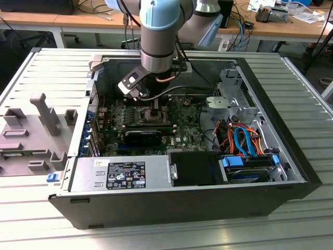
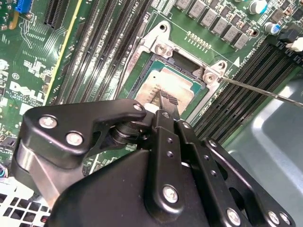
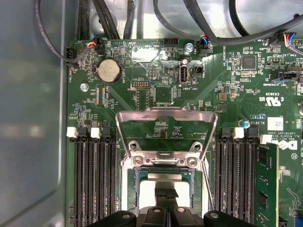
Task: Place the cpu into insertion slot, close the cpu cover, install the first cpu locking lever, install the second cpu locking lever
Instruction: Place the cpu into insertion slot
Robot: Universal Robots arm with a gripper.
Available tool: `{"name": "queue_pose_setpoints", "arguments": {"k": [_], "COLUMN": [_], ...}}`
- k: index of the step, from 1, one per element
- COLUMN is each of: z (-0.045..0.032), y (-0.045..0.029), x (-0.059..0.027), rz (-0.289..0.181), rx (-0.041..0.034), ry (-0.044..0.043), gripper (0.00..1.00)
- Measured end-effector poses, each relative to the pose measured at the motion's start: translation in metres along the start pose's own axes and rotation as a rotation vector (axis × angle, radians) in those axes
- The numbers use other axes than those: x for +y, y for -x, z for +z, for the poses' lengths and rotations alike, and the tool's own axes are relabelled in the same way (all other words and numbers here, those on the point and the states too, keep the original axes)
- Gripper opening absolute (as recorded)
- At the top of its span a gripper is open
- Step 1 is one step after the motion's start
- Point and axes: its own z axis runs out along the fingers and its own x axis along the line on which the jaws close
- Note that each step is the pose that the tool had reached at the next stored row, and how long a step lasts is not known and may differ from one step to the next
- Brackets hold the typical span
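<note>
The gripper (image 2: 165,101) sits closest in the second wrist view, its fingers drawn together and clamping nothing, tips over the cpu (image 2: 182,85) lying in the insertion slot (image 2: 143,75). In the first wrist view the cpu cover (image 3: 165,111) stands raised. In the exterior view the arm (image 1: 156,36) reaches into the computer case (image 1: 182,203).

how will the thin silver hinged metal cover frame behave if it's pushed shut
The thin silver hinged metal cover frame stands swung open from its hinge, so it would likely pivot rather than slide. It looks thin with a big window, so it is probably light and slightly springy. Its bare metal edges may be slippery to grip.
</note>
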Motion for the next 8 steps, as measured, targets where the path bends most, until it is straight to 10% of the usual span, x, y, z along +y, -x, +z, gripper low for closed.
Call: {"name": "queue_pose_setpoints", "arguments": {"k": [8], "z": [-0.0081], "y": [-0.0003], "x": [0.0002], "rz": [0.0], "rx": [0.0011], "ry": [0.0001], "gripper": [0.11]}}
